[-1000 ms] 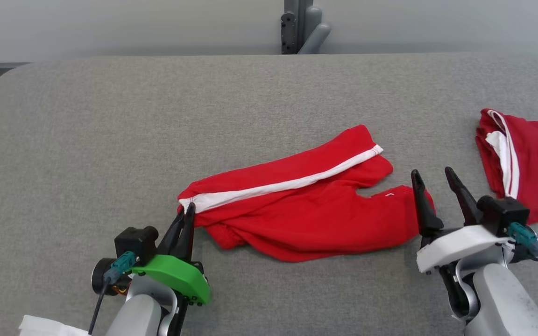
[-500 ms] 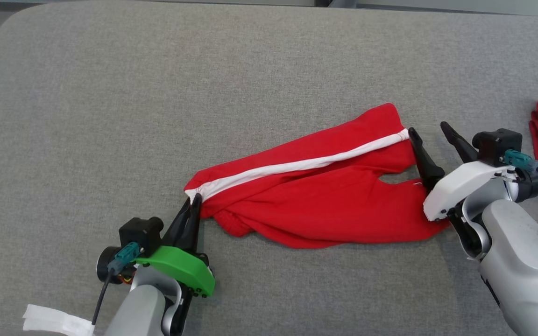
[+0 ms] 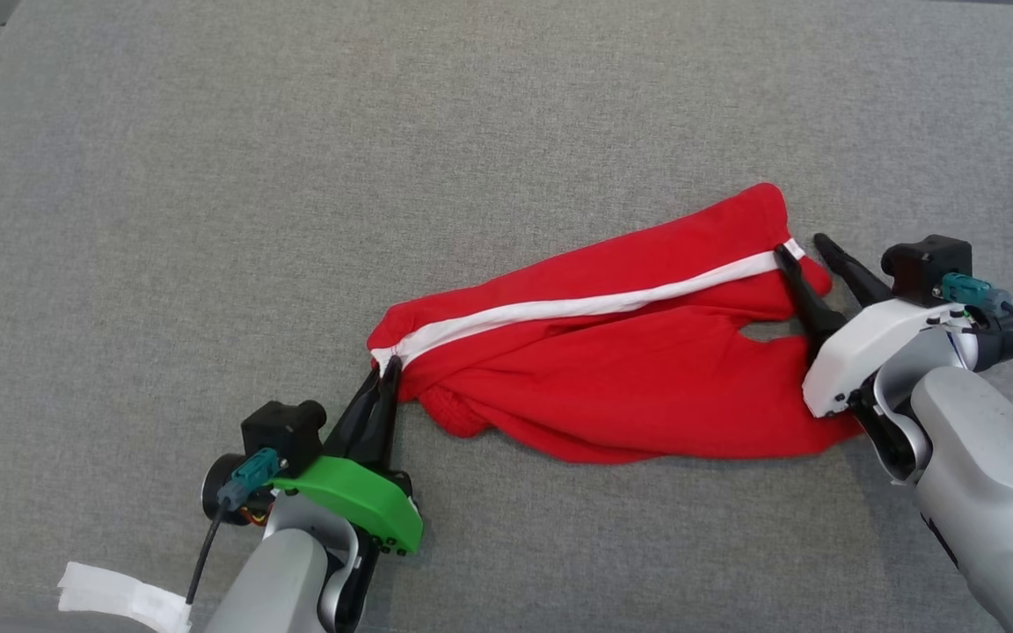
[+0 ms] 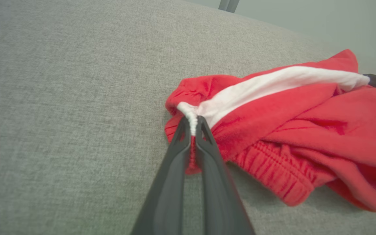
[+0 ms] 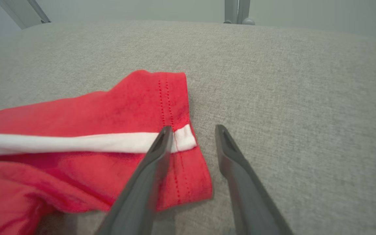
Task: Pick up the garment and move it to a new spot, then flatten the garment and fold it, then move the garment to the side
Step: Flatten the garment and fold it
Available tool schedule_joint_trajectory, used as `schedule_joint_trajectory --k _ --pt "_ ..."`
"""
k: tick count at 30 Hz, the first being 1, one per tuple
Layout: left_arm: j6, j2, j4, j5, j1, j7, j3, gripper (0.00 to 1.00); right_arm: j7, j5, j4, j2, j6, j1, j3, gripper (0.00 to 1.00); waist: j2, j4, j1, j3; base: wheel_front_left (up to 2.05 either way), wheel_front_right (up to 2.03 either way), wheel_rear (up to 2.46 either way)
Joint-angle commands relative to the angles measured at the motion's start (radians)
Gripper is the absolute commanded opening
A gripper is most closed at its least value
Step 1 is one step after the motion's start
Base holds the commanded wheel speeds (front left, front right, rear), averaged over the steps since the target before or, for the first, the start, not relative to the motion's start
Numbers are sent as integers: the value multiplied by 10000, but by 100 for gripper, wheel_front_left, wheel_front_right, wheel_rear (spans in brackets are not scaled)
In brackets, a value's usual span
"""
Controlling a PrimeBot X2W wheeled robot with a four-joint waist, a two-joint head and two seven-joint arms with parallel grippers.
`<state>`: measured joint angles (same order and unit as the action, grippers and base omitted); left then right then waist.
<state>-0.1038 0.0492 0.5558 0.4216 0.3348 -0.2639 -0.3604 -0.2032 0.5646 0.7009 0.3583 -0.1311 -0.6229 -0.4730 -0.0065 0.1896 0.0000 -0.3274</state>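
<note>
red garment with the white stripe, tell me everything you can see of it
The garment is soft red knit cloth, shorts by the look, with a white stripe along one side, a ribbed elastic waistband and a double-stitched hem. It lies rumpled on the grey fabric surface. The left gripper is shut on the stripe's waistband end; the right gripper is open at the hem end, one finger over the cloth, the other beside it.

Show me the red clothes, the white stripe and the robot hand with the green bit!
red garment (image 3: 630,396): head view, middle of the red cloth.
white stripe (image 3: 577,307): head view, halfway along it.
left gripper (image 3: 386,369): head view, between its pinching fingertips.
</note>
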Motion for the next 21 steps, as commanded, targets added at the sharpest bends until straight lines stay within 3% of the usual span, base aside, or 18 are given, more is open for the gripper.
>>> schedule_joint_trajectory --k 1,4,7,14,21 --pt "69 30 6 21 95 0 -21 0 -87 129 82 66 9 -93 -124 52 65 5 0 -3 0 0 0" --pt "64 30 34 31 109 0 -43 0 -143 234 188 141 9 -182 -354 39 65 9 0 -4 0 0 0" --pt "97 30 68 34 137 0 -27 0 -181 400 371 200 9 -245 -581 0 65 5 0 -24 0 0 0" --pt "107 28 -177 -150 200 0 222 0 -523 644 207 146 9 -488 -557 0 65 -158 0 307 0 0 0" --pt "-97 155 -794 -884 563 -2 737 0 -621 838 -825 0 9 -338 39 0 65 -732 0 1567 0 0 0"
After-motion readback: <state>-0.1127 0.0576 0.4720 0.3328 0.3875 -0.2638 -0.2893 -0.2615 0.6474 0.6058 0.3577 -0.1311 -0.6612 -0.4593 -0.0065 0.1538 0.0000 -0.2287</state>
